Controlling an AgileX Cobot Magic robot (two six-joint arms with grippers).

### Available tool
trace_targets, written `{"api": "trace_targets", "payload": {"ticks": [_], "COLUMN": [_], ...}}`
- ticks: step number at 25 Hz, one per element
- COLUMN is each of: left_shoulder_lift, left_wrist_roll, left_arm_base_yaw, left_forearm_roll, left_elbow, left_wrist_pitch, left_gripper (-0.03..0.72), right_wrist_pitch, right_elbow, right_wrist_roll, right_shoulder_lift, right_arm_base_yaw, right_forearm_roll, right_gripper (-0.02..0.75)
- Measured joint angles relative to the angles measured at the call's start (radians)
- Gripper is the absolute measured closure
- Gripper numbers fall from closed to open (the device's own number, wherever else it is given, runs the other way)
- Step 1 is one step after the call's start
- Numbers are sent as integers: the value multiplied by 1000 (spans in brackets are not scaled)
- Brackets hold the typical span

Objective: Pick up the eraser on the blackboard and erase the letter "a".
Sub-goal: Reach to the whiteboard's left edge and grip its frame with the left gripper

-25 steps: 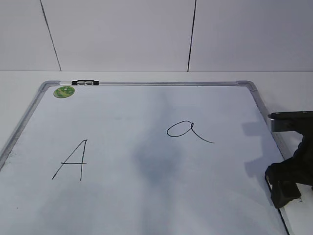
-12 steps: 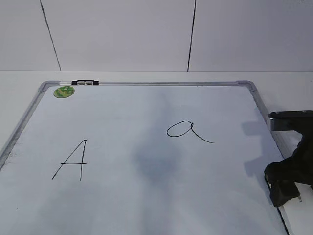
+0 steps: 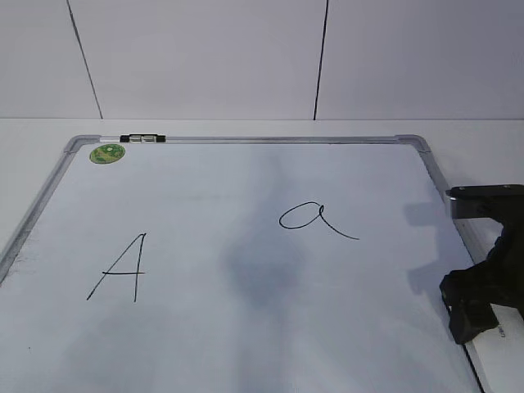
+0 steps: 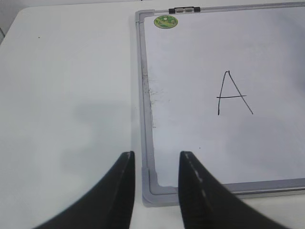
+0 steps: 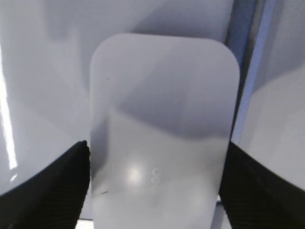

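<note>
Now the right gripper (image 5: pixel 155 186) grips the eraser (image 5: pixel 162 129) across its width at the blackboard's (image 3: pixel 246 327) right edge; letter "a" (image 3: pixel 315 219) lies leftward; left gripper (image 4: pixel 155 191) open.

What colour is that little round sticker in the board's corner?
Green, with a lighter pattern on it: the sticker shows best in the left wrist view.

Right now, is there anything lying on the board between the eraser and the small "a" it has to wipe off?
Nothing visible. The eraser sits between the right hand's fingers at the blackboard's right edge, and the surface from there to the letter "a" is bare.
</note>
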Motion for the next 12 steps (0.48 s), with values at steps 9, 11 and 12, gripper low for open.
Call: {"api": "trace_targets", "payload": {"ticks": [9, 11, 12], "left_shoulder_lift": [0, 0, 0], "left_wrist_roll": [0, 0, 0], "left_arm_base_yaw": [0, 0, 0], "left_forearm_roll": [0, 0, 0], "left_elbow": [0, 0, 0], "left_wrist_pitch": [0, 0, 0], "left_gripper": [454, 454, 454], "right_wrist_pitch": [0, 0, -3], "right_elbow": [0, 0, 0], "right_wrist_roll": [0, 0, 0], "right_shoulder_lift": [0, 0, 0], "right_arm_base_yaw": [0, 0, 0], "right_forearm_roll": [0, 0, 0], "right_gripper": [111, 141, 150]}}
